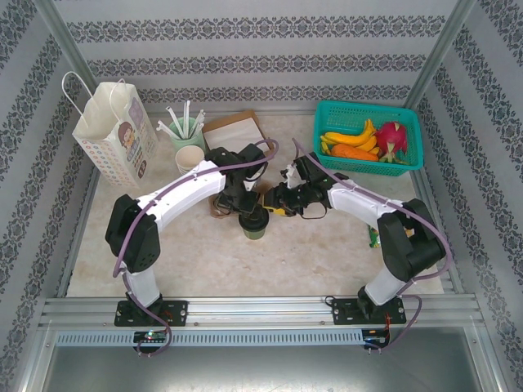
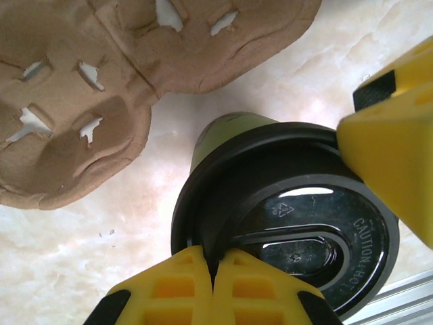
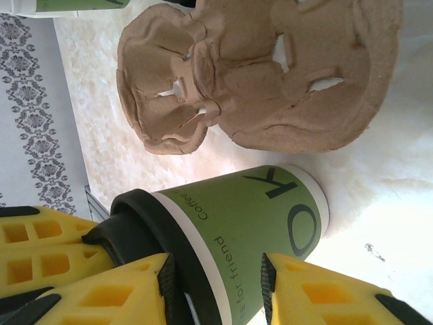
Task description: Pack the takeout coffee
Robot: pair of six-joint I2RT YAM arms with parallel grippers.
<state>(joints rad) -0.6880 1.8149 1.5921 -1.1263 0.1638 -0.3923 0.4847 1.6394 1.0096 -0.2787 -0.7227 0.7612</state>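
Observation:
The takeout coffee (image 1: 255,226), an olive-green paper cup with a black lid, stands upright on the table's middle. My left gripper (image 1: 248,212) comes down from above, shut on the rim of the black lid (image 2: 298,223); the pinch shows at the left gripper (image 2: 215,254) itself. From the right, my right gripper (image 1: 274,206) is at the cup's side (image 3: 270,217). The right gripper (image 3: 215,284) is open, one finger level with the lid and the other at mid-body. Whether those pads touch the cup I cannot tell. A brown pulp cup carrier (image 2: 74,101) lies flat just behind the cup.
A printed paper bag (image 1: 114,135) stands at the back left. Near it are a mint holder with straws (image 1: 186,126), a stack of lidless cups (image 1: 189,157) and a brown board (image 1: 233,129). A teal basket (image 1: 368,106) of fruit sits at the back right.

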